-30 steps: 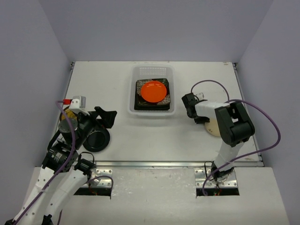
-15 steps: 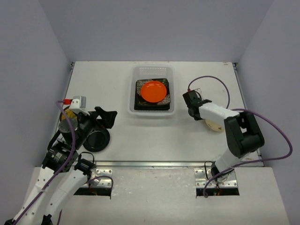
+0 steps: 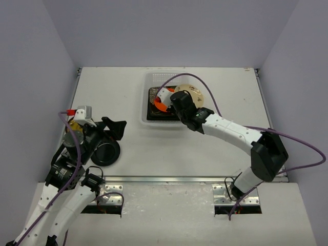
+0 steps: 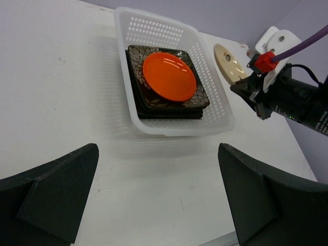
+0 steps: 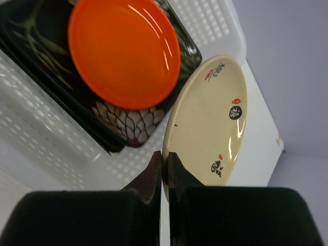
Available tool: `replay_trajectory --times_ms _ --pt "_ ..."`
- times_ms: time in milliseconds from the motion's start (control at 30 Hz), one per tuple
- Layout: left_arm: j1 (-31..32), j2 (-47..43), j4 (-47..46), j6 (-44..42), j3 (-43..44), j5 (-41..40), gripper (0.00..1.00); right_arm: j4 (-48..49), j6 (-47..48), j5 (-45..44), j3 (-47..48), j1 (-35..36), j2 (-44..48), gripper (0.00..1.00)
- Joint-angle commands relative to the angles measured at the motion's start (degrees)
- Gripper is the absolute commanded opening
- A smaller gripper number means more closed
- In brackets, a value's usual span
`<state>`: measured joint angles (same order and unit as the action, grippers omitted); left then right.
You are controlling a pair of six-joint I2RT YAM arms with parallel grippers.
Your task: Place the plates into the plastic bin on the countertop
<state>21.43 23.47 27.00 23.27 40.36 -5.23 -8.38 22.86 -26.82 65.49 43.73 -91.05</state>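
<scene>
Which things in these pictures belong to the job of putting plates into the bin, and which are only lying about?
Of the job:
- beige plate, pinched at its rim by the right gripper, tilted by the plastic bin
- orange plate on stacked square plates in the bin
- black round plate on the countertop

Not of the job:
- purple cable
- metal rail

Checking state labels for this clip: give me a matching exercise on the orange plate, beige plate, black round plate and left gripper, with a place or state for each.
1. orange plate
2. beige plate
3. black round plate
4. left gripper

A. open, holding nothing
B. lying on the countertop
C. on top of the square plates in the plastic bin
D. pinched at its rim by the right gripper

Pairs: 1-C, 2-D, 3-B, 4-A
</scene>
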Motion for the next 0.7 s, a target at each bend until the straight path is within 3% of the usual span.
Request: replay_trajectory --times_ms 0,300,367,433,533,567,633,667 --pt "0.6 -1.1 -1.3 0.8 0.2 -2.0 1.00 5.3 11.2 10.9 7.2 0.5 -7.4 0.00" --pt "0.6 0.6 -1.4 0.5 0.2 -0.8 1.00 0.9 13.3 11.0 20.4 0.6 -20.4 0.04" --pt "0.6 0.9 -1.3 0.5 0.3 -0.7 1.00 -1.3 13.3 10.0 22.2 0.6 -21.7 0.14" --pt "0.6 1.0 -1.3 0.5 0.3 -0.6 1.00 -1.6 13.2 8.9 23.0 0.6 -22.3 0.36" --pt "0.6 0.3 -1.3 0.5 0.2 -0.7 1.00 -2.1 12.6 6.2 23.0 0.6 -22.2 0.60" --pt "0.6 0.3 -1.3 0.5 0.2 -0.7 1.00 -2.1 12.3 5.1 23.0 0.6 -22.1 0.60" --pt "0.6 0.3 -1.3 0.5 0.2 -0.8 1.00 -5.1 11.0 3.3 23.7 0.5 -21.6 0.78" --pt "0.6 0.3 -1.3 0.5 0.2 -0.8 1.00 -7.4 9.8 3.3 25.3 0.5 -21.5 0.80"
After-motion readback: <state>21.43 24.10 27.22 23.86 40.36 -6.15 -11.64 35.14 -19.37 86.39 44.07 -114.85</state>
